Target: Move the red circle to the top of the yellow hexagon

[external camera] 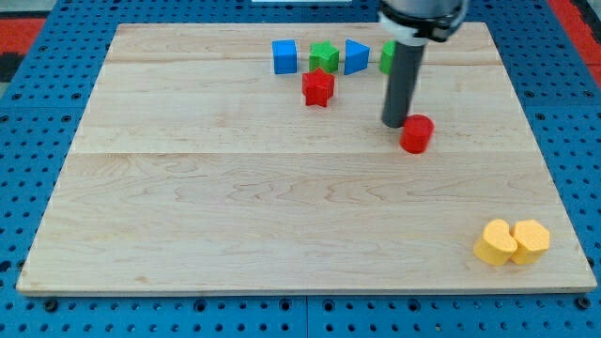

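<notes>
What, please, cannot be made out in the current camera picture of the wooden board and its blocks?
- Green round block: mostly hidden behind the dark rod, camera view.
- Arm above the rod: cut off by the view's top edge.
- My tip against the red circle block: contact too close to tell.

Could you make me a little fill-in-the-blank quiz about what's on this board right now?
1. My tip sits just to the view's ____ of the red circle.
2. The red star lies just below the ____ star.
3. The yellow hexagon touches another block of the colour ____.

Missing words: left; green; yellow
</notes>
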Controlling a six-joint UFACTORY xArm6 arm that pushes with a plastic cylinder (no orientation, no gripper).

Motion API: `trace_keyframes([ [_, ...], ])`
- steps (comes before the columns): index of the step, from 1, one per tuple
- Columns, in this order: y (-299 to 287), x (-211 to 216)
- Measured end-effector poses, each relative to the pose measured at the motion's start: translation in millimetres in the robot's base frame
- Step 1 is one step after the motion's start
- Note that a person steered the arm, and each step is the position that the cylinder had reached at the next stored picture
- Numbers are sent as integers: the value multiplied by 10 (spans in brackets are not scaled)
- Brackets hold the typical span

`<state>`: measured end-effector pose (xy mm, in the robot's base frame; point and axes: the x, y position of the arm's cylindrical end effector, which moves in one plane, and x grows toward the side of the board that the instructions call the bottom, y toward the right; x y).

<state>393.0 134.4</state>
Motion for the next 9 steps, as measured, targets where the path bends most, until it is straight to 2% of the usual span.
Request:
trace_keyframes([
  [1,275,114],
  [3,326,432],
  [6,830,841],
  [9,986,1173],
])
